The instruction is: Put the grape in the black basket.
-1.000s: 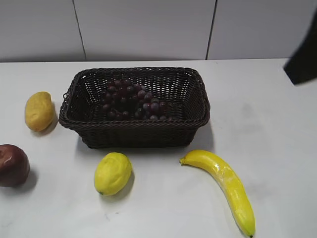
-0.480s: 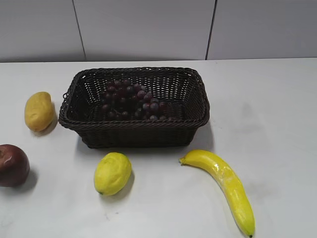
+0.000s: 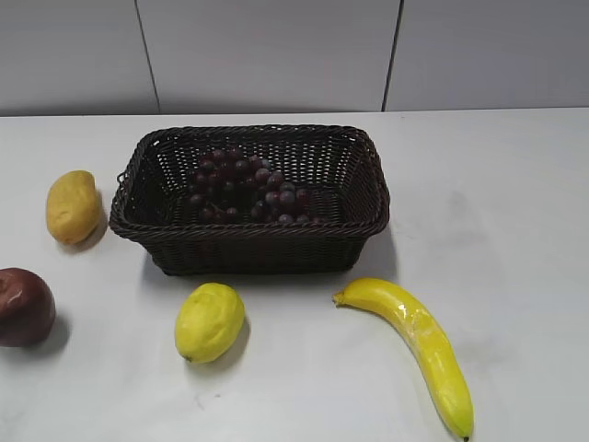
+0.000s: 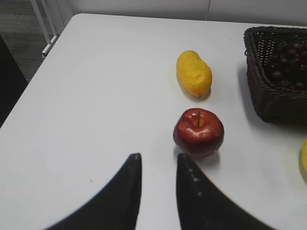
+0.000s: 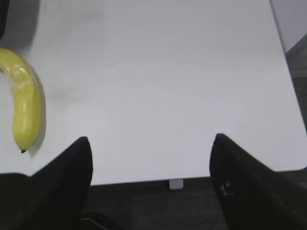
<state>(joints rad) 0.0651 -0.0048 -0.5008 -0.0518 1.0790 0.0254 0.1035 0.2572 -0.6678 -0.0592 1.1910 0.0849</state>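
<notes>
**Grape in the basket, both arms clear**

The table [image 3: 515, 184] carries everything, and the basket [image 3: 248, 244] sits near its far middle, the biggest thing on it and within reach of either arm. The grape [image 3: 247, 187] lies inside it on the woven floor, spread toward the centre and right, below the rim; judged from that, the task looks done.

The banana [image 3: 419, 343] lies in front of the basket to the right, well apart from it. The lemon [image 3: 210, 321] sits just in front of the basket's near wall, the mango [image 3: 73, 206] beside its left end, and the apple [image 3: 24, 307] at the left edge. None belongs to the task, which likely explains why they rest outside the basket.

The right gripper [image 5: 149, 163] hangs over the table's near-right edge with its jaws spread wide and nothing between them, a sign of a finished release. The left gripper [image 4: 158, 165] hovers near the apple, jaws narrowly parted and empty, seemingly parked out of the way.
</notes>
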